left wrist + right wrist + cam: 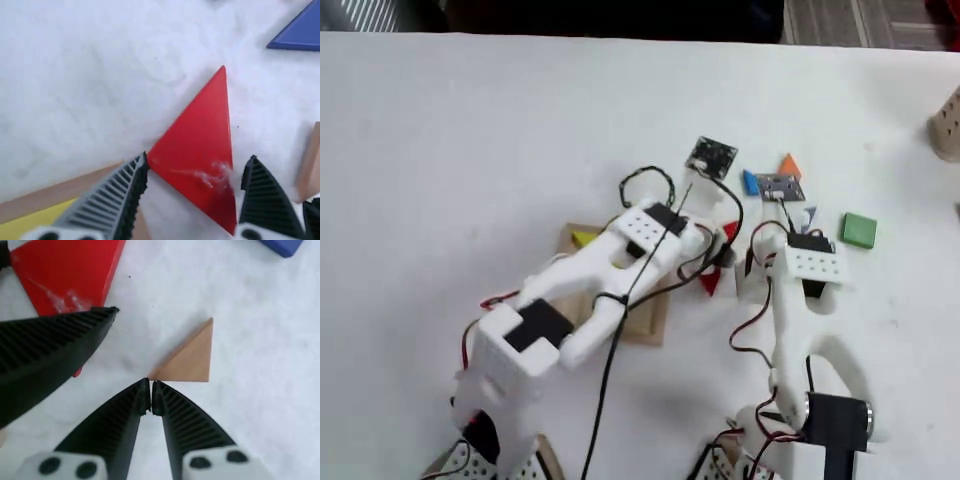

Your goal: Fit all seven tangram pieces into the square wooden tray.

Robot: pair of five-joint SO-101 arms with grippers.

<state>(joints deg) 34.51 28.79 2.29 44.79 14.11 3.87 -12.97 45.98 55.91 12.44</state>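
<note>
The square wooden tray (648, 320) holds a yellow piece (582, 238). Just right of the tray, the left gripper (196, 162) gapes wide astride a flat red triangle (200, 125). Farther right of the tray, the right gripper (151, 389) is pinched closed, its tips at the corner of a tan wooden triangle (190, 360).

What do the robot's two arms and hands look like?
The left arm and right arm are white plastic with black motor blocks and black and red cables. A white plate with small holes sits at each wrist. The left hand and right hand have dark, ribbed, pointed fingers.
</note>
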